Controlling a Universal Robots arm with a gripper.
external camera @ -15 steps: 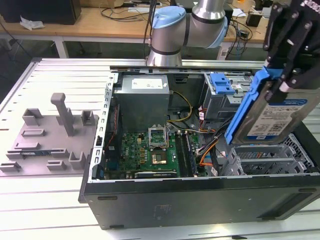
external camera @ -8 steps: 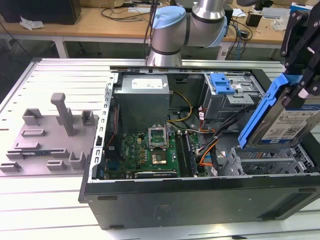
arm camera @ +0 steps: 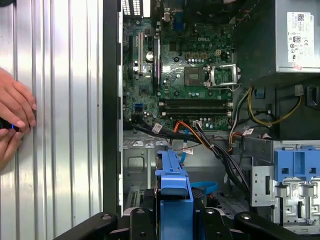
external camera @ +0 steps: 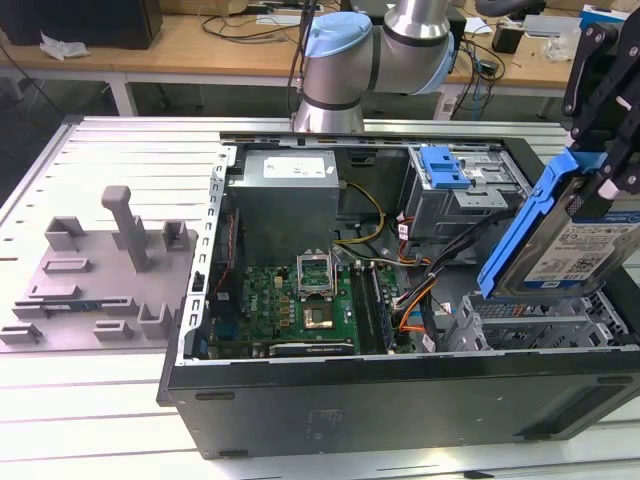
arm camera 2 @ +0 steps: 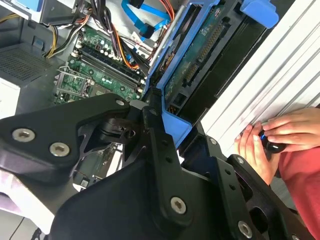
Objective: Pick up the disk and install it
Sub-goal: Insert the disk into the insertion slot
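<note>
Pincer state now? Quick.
Pincer: shut on the disk, holding it tilted over the open computer case.

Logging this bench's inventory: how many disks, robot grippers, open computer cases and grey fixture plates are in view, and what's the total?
disk: 1
gripper: 1
computer case: 1
grey fixture plate: 1
Total: 4

The arm's pincer points down, clamped on the disk.
</note>
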